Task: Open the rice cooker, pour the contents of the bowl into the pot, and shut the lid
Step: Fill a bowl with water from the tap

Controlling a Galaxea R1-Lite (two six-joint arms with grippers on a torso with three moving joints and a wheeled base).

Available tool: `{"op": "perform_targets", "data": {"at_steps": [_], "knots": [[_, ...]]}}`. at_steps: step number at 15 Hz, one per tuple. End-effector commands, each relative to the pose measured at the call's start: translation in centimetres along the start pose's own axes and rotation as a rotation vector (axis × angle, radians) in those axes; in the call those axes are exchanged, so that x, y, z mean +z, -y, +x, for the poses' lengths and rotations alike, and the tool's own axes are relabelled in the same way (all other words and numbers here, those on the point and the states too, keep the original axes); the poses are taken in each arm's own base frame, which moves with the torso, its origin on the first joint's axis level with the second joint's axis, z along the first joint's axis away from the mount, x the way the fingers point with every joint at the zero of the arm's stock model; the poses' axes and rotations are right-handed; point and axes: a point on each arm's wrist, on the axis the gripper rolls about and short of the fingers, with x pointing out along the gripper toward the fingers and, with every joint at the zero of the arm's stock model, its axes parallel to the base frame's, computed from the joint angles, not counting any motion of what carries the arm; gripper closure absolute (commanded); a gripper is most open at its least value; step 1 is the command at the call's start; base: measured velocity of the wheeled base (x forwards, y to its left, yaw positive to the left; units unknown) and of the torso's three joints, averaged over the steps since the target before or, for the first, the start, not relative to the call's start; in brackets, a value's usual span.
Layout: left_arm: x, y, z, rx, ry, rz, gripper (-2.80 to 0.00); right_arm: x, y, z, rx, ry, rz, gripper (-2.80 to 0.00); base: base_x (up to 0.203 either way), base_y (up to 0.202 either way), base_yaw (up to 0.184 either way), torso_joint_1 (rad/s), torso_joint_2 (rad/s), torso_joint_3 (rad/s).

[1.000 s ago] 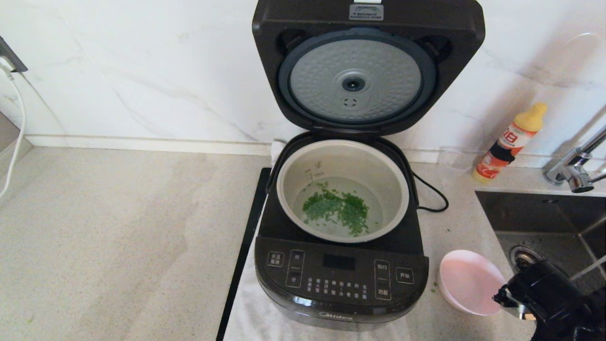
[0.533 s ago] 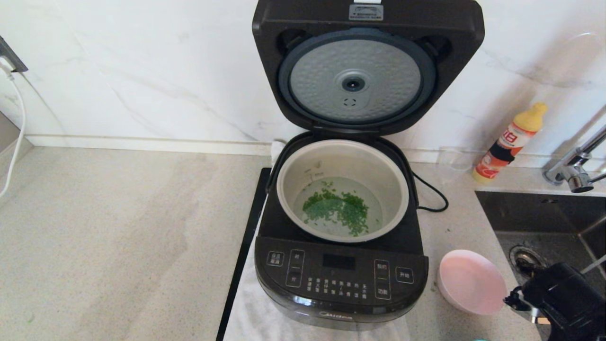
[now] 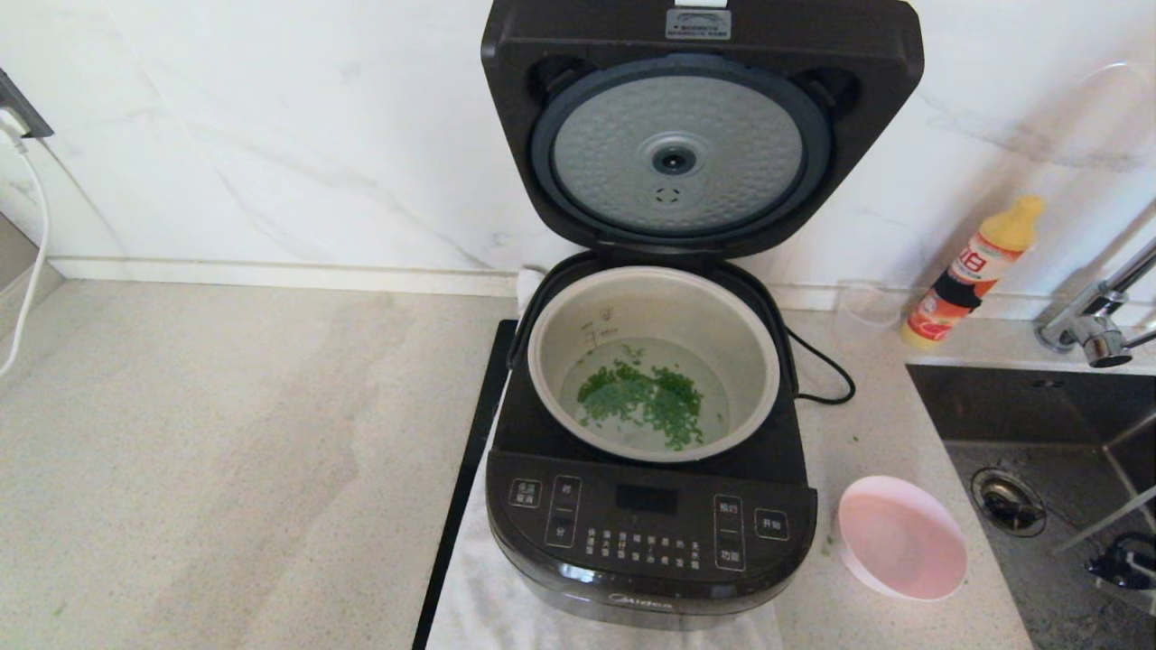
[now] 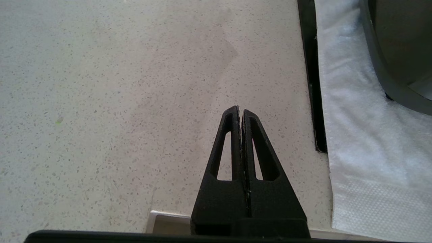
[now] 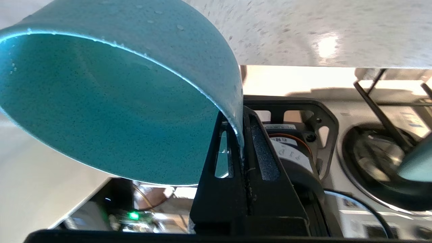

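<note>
The right gripper pinches the rim of a teal bowl, low beside the counter edge. The left gripper is pressed together above the bare counter. The rice cooker stands on a white towel, its lid upright, the pot holding green bits in water. A pink bowl sits just beside the cooker.

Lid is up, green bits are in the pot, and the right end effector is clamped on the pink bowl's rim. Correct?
Wrong bowl. The right wrist view shows the right end effector clamped on a round teal bowl at its rim; the pale pink round bowl sits free on the counter. The rest holds.
</note>
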Motion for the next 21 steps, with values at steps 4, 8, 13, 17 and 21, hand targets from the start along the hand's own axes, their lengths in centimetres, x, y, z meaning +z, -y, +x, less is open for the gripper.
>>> {"op": "perform_targets", "data": {"at_steps": [4,8,13,17,21], "knots": [[0.0,0.0,0.0,0.001,0.003,-0.001,0.0,4.4,2.8,-3.0,0.009,0.171,0.307,0.0,0.0,0.0,0.0,0.0,0.0,0.0],[0.0,0.0,0.0,0.0,0.002,-0.001,0.0,10.8,8.6,-2.3,0.005,0.182,0.592,0.0,0.0,0.0,0.0,0.0,0.0,0.0],[0.0,0.0,0.0,0.0,0.002,-0.001,0.0,13.7,17.8,-2.0,0.033,0.225,0.842,0.0,0.0,0.0,0.0,0.0,0.0,0.0],[0.0,0.0,0.0,0.0,0.003,-0.001,0.0,13.4,23.9,-0.5,0.053,0.217,0.997,0.0,0.0,0.0,0.0,0.0,0.0,0.0],[0.0,0.0,0.0,0.001,0.003,-0.001,0.0,13.2,28.8,0.1,0.109,0.249,1.1,0.0,0.0,0.0,0.0,0.0,0.0,0.0]]}}
